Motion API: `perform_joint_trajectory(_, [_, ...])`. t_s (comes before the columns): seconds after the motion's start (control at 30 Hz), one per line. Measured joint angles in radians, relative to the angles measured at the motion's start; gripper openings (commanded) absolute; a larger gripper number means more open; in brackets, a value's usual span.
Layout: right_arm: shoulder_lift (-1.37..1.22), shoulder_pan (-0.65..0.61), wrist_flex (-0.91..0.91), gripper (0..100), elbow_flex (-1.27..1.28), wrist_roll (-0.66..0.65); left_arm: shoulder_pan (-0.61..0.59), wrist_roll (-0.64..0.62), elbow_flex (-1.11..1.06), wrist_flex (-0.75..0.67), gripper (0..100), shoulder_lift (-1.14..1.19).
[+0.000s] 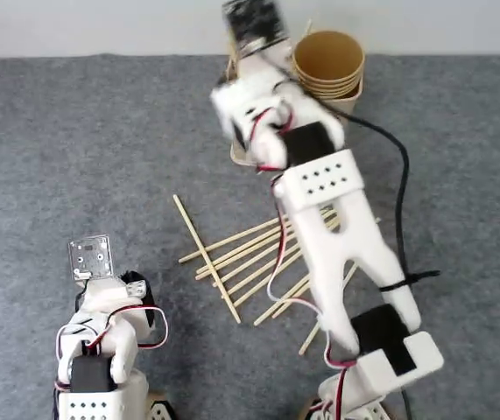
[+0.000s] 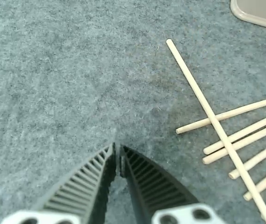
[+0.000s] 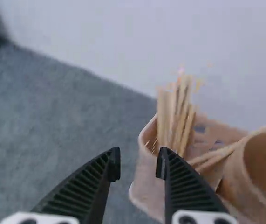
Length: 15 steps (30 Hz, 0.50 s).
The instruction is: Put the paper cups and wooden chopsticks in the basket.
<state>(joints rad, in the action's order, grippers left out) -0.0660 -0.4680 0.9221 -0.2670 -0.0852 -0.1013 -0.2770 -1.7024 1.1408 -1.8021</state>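
High view: loose chopsticks point(image 1: 250, 258) lie on the carpet point(image 1: 74, 149) short of the basket point(image 1: 241, 156), mostly slanting toward it; cups point(image 1: 328, 61) are already inside.
Left wrist view: left claw point(image 2: 119, 156) pinched together, empty, with the chopsticks just beside it; probably the nearer arm.
Right wrist view: right claw point(image 3: 137, 163) narrowly parted, empty, at the basket's rim.
Writing: none I can read.

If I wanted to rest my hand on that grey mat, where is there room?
The widest bare mat lies left of the basket and loose chopsticks, beyond the left arm. Another lies right of the black cable. The middle is crowded: chopsticks fan out beside and under the right arm.
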Motion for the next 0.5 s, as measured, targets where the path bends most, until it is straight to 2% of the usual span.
perform_joint_trajectory(0.1, [0.002, -0.063, 0.172, 14.4, 0.0, 0.005, 0.0, 0.0, 0.0, 0.0, 1, 0.0])
perform_joint_trajectory(0.2, [-0.02, -0.107, 0.261, 14.4, 0.003, 0.005, 0.0, 0.0, 0.0, 0.0, 1, 0.0])
perform_joint_trajectory(0.5, [-0.269, -0.193, 0.192, 14.4, 0.086, 0.072, 0.0, 0.0, 0.0, 0.0, 1, 0.0])
